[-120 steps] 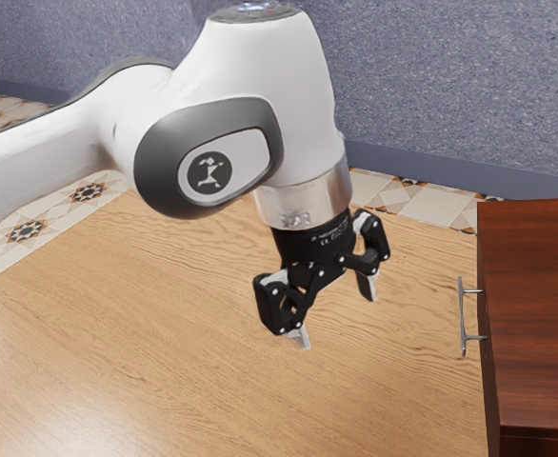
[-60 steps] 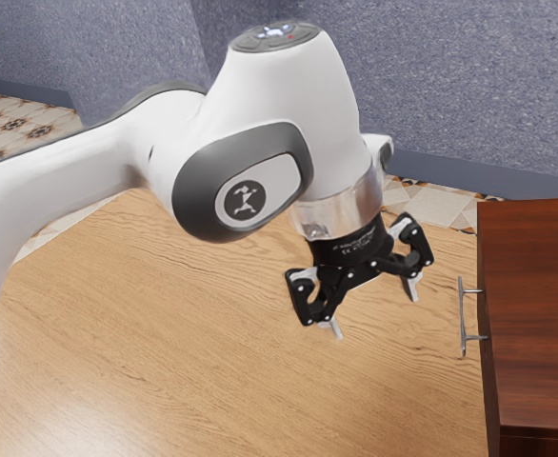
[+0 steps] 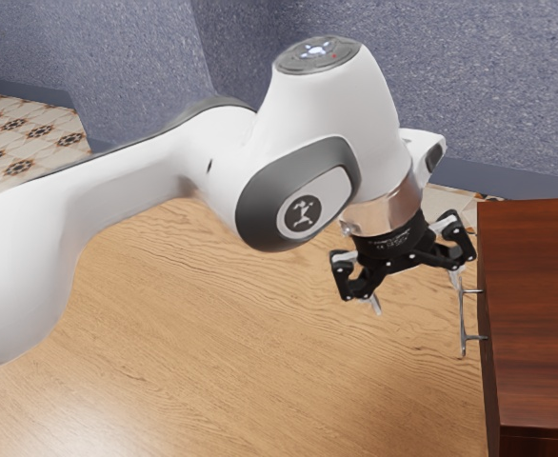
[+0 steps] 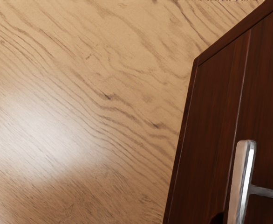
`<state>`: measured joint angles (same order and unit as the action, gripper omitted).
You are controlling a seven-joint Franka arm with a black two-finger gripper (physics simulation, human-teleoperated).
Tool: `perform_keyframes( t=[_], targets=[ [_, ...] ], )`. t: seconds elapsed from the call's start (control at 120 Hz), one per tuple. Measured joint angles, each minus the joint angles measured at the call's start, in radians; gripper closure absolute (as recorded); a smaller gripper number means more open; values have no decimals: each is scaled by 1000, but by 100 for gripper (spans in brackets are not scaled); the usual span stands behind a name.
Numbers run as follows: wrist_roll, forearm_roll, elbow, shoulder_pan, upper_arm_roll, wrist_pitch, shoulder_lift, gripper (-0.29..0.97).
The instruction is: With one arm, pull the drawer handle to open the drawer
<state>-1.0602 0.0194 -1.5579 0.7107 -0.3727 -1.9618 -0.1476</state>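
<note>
So the white arm [image 3: 117, 228] stretches in from the exterior view's left, bends down at the wrist and points the tool [image 3: 414, 286] at the wooden tabletop [image 3: 165, 343], tipped a bit toward the dark wood drawer [image 3: 536, 314]. The tool's spread wide, with nothing between its fingers. The silver drawer handle [image 3: 463, 319] stands upright on the drawer's front, just beside the nearer fingertip. Can't tell if they touch.

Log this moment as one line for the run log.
stage: pre-grasp | fingers: open, beside handle top | handle: not gripped | drawer: looks shut
</note>
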Motion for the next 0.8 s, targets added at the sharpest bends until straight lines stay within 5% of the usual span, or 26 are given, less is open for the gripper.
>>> perform_keyframes(
  t=[0.8],
  targets=[
    [196, 35, -122, -21, 22, -145, 51, 0]
  ],
)
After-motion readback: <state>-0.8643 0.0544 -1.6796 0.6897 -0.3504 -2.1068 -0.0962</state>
